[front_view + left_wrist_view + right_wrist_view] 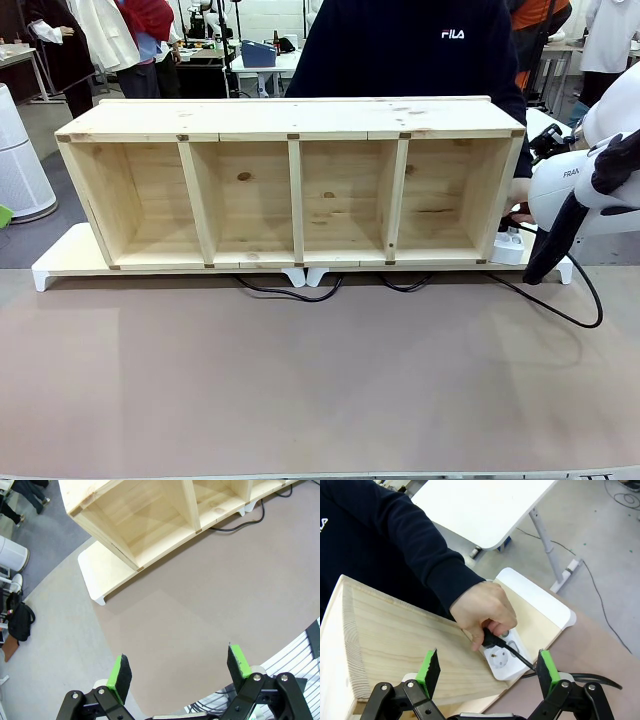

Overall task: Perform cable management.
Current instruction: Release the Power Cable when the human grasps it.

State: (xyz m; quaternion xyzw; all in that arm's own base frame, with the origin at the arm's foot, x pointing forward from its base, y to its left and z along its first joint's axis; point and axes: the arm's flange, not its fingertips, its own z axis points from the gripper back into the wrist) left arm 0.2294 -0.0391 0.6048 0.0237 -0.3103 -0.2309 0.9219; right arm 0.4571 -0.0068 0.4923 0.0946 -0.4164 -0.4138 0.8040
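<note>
The task looks barely begun. The long, thin black power cable (560, 310) lies loose on the brown tabletop (300, 390): from the right end of the long pale pine shelf unit with four open compartments (290, 180) it swings out in a wide loop toward the table's right edge, and further stretches of it peek out in slack curves from under the shelf's front edge near the middle. Nothing is gathered, coiled or tucked away yet.

At the shelf's right end, in the right wrist view, a person's hand (482, 612) in a dark blue sleeve grips the cable's black round plug (491, 640) at the white multi-socket power strip (502, 655), which rests on the flat white-edged board (540, 605) beneath the shelf. Whether the plug is going in or coming out, I cannot tell. As I judge it, dressing the slack cord is all left to do.

The right gripper (487, 667) hovers just above that hand and the strip, its green-padded fingers spread as wide as they go, holding and touching nothing. The left gripper (181, 667) hangs high over the bare tabletop at the shelf's left end, well apart from the cable, its fingers likewise wide apart and empty
</note>
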